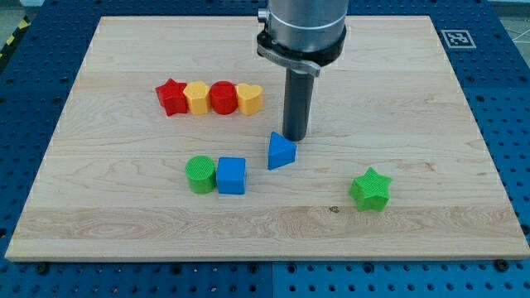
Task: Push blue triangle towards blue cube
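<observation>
Nearest: one green star (370, 189), well apart at the view's right. Then one green cylinder (199, 174) touching one blue cube (231, 175); one blue triangle (281, 151) just right of it. My tip (296, 136) touching triangle's upper right; no gripper fitted. Farthest: row of four: red star (171, 97), yellow block (197, 97), red cylinder (223, 97), yellow heart (249, 98).

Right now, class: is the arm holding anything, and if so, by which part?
Nothing is held. The arm ends in a bare rod; my tip stands just above the blue triangle, at its upper-right edge. Contact cannot be told.
</observation>
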Action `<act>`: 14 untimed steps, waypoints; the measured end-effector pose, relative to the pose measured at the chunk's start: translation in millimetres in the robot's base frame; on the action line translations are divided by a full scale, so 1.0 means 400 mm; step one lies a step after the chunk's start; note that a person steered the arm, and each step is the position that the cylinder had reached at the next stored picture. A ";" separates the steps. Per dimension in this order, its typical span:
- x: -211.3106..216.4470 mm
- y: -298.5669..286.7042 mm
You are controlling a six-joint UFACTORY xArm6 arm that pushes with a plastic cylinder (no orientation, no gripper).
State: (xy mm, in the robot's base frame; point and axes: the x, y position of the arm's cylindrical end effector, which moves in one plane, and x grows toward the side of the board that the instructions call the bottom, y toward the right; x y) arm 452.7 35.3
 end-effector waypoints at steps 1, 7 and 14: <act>0.001 -0.001; 0.077 -0.038; 0.098 -0.124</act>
State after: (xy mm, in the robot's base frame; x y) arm 491.7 -14.4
